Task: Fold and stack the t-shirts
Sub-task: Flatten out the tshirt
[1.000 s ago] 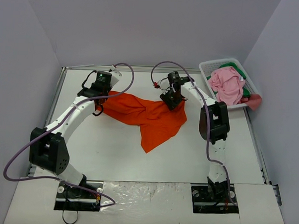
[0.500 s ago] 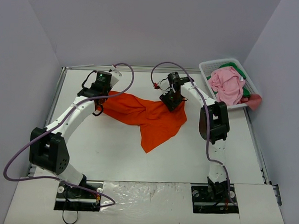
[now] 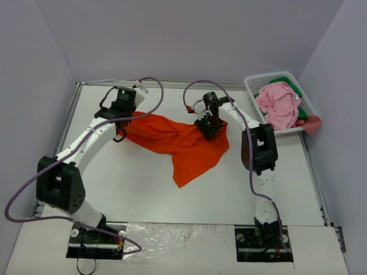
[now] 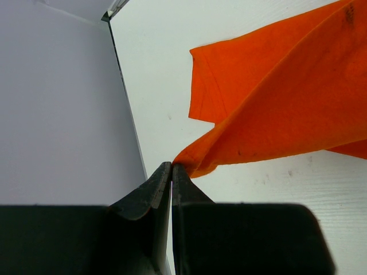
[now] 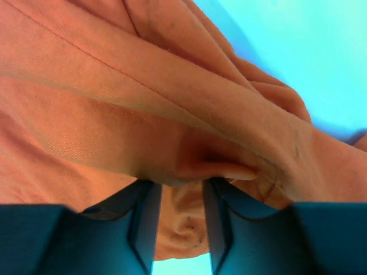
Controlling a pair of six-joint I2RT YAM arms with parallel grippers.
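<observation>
Orange t-shirt (image 3: 183, 143) bunched near the far edge of the surface (image 3: 138, 196), left hand (image 4: 171, 167) pinched shut on its corner, right hand (image 5: 179, 189) nearly closed around a fold; probably best drawn apart evenly to flatten it.

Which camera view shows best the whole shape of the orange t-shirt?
Top external: the whole orange t-shirt is in view, crumpled partly on the table, its left end held up. Left wrist shows only a large stretch running from the left fingers; right wrist only close folds by the right fingers.
</observation>
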